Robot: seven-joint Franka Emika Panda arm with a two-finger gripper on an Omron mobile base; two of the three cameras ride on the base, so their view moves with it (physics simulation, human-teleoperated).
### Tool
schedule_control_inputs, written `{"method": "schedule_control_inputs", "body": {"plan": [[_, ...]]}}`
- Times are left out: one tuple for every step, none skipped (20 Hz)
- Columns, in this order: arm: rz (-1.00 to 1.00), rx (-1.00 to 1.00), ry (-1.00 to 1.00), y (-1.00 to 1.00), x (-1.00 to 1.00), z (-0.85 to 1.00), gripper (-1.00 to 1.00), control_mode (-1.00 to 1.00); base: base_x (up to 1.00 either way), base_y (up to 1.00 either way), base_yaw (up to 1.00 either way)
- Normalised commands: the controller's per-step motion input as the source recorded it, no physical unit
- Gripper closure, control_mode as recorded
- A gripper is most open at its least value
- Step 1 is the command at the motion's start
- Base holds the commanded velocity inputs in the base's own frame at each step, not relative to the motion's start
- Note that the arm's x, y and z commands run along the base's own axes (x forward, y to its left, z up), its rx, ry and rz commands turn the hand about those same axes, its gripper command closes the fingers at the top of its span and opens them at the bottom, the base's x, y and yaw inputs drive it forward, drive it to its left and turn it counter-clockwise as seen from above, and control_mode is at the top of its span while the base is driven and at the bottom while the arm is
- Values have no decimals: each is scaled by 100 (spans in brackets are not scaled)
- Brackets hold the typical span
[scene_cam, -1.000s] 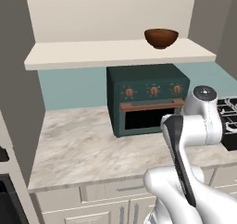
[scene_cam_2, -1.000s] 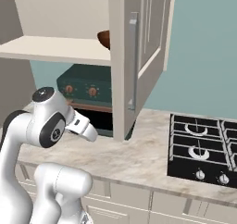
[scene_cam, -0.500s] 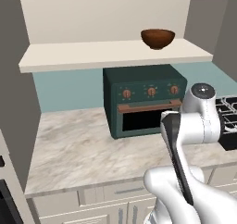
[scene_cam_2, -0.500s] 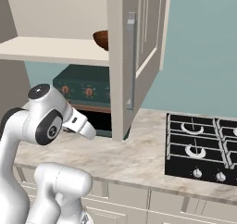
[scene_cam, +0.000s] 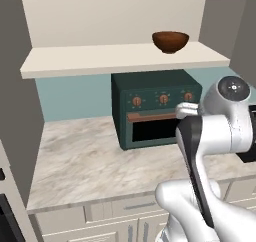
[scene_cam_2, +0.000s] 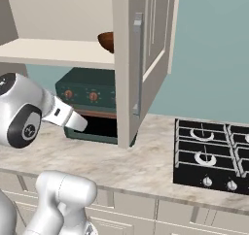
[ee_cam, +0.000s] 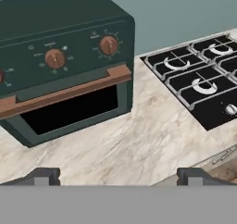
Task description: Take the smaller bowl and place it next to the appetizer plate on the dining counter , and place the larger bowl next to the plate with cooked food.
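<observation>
The smaller bowl (scene_cam: 170, 41), glossy reddish-brown, stands on the right part of the pale cabinet shelf (scene_cam: 100, 61) above a dark green toaster oven. In the right base view the open cabinet door hides most of the bowl (scene_cam_2: 106, 41). My gripper (ee_cam: 119, 177) is open with nothing between its fingertips (ee_cam: 44, 176). It hangs low over the marble worktop, facing the oven front, well below the bowl. The larger bowl, both plates and the dining counter are out of view.
The toaster oven (scene_cam: 157, 108) sits on the beige marble worktop (scene_cam: 85, 161) under the shelf. The cabinet door (scene_cam_2: 141, 59) swings out over the worktop. A black gas hob (scene_cam_2: 211, 154) lies to the right. Grey cabinet sides flank the shelf.
Both base views have drifted slightly, so the camera has moved a little. The bowl rests in the same spot on the shelf and the jaws stay open.
</observation>
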Motion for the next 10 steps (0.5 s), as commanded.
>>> {"method": "schedule_control_inputs", "body": {"plan": [[0, 0, -31, 20, 19, 82, -100, -100, 0, 0, 0], [0, 0, -27, 18, 13, 87, -100, -100, 0, 0, 0], [0, 0, -20, 14, 17, 89, -100, -100, 0, 0, 0], [0, 0, -18, 7, 7, 92, -100, -100, 0, 0, 0], [0, 0, -13, 0, 0, 96, -100, -100, 0, 0, 0], [0, 0, -12, 0, 0, 93, -100, -100, 0, 0, 0], [1, 0, -10, 0, 4, 86, -100, -100, 0, 0, 0], [0, 0, -11, 0, 12, 76, -100, -100, 0, 0, 0], [0, 2, -13, 0, 14, 67, -100, -100, 0, 0, 0], [0, 5, -15, 0, 9, 62, -100, -100, 0, 0, 0]]}}
